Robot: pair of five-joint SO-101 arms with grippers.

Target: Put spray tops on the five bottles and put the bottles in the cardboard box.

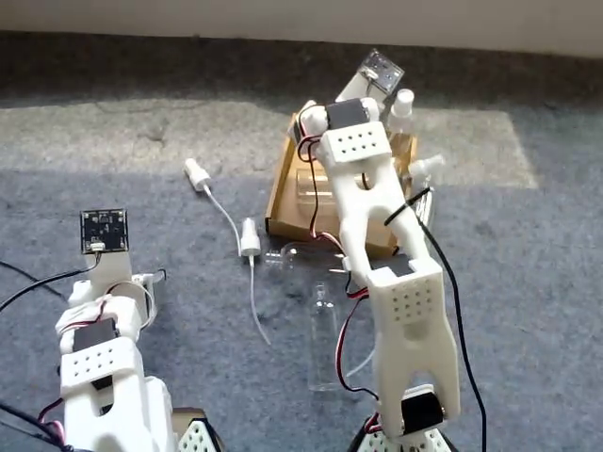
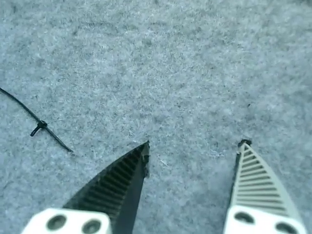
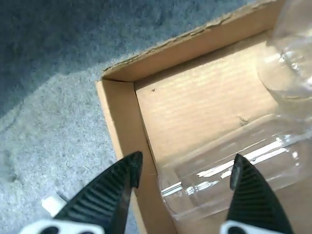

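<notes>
My right gripper (image 3: 187, 168) hangs open over a corner of the cardboard box (image 3: 122, 122), its jaws astride the end of a clear bottle (image 3: 229, 161) lying in the box. A second clear bottle (image 3: 292, 58) sits beside it. In the high view the right arm stretches over the box (image 1: 283, 198), where bottles with white tops (image 1: 403, 108) stand at its far side. Two loose spray tops (image 1: 198, 174) (image 1: 250, 237) with long tubes lie on the carpet. An uncapped bottle (image 1: 323, 339) lies near the right arm's base. My left gripper (image 2: 195, 148) is open over bare carpet.
A small clear bottle (image 1: 287, 254) lies just in front of the box. A black cable tie (image 2: 39, 126) lies on the grey carpet near the left gripper. The left arm (image 1: 99, 348) sits at the lower left, well away from the box.
</notes>
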